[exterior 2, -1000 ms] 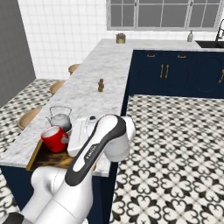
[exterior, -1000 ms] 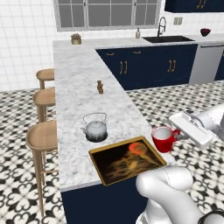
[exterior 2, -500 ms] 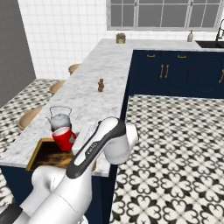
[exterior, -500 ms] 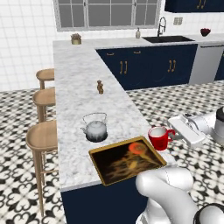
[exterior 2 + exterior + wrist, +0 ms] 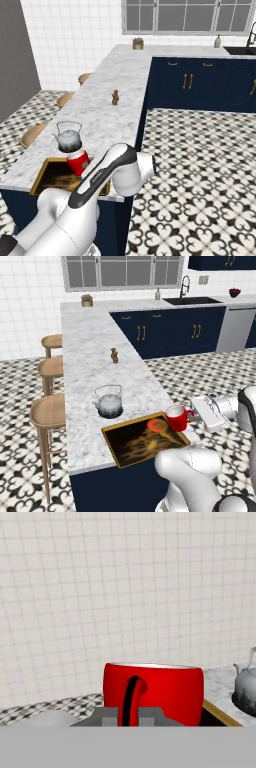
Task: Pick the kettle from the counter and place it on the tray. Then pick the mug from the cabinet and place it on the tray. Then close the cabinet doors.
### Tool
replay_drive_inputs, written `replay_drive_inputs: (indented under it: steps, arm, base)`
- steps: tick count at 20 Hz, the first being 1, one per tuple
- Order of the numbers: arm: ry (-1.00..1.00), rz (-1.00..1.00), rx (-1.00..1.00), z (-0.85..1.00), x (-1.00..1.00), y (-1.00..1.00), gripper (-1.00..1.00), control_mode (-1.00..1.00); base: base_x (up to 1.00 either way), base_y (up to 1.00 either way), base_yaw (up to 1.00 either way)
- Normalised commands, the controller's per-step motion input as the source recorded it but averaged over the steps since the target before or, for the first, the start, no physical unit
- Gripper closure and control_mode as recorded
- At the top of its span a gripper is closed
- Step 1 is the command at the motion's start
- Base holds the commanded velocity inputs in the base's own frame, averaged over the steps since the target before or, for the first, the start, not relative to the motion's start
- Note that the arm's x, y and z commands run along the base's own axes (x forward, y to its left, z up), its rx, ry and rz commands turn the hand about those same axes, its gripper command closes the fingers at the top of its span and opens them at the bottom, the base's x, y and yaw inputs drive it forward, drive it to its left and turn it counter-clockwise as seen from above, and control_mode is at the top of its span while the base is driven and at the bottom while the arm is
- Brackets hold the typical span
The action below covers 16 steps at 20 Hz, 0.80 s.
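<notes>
Red and glossy, the mug hangs upright at the far right corner of the tray, held by the tool, which reaches in from the right side. In the hand view the two dark fingertips stand pressed on the mug's loop handle, one at each side of it, so the tool is pinching the handle. The white inside of the mug shows as a thin line at its rim. From the left base view the mug's bottom seems to be just over the tray's gold-brown rim; if it touches the tray or not, one cannot tell.

The tray lies flat at the near end of the marbled tabletop, with an orange pattern on its dark surface. In the right base view the mug is above the far right part of the tray, partly covered by the white arm.

The kettle stands on the tabletop just behind the tray, not on it, its thin wire handle upright. In the hand view a part of the kettle shows at the right edge, behind the mug.

Farther along the tabletop stands a small brown mill, well apart from the kettle. Three wooden stools stand along the left side of the tabletop.
</notes>
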Motion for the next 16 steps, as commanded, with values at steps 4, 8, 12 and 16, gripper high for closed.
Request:
replay_drive_inputs:
  steps: [4, 8, 12, 16]
  arm:
    - [0.03, -0.04, -0.09, -0.30, 0.25, 0.09, 1.00, -1.00]
    - [0.03, -0.01, -0.04, -0.30, 0.27, 0.01, 1.00, -1.00]
    - [0.00, 0.00, 0.00, -0.35, 0.25, 0.01, 1.00, -1.00]
    - [0.00, 0.00, 0.00, -0.28, 0.30, 0.01, 1.00, -1.00]
  base:
    - [0.00, 0.00, 0.00]
    - [0.00, 0.00, 0.00]
    - [0.00, 0.00, 0.00]
    - [0.00, 0.00, 0.00]
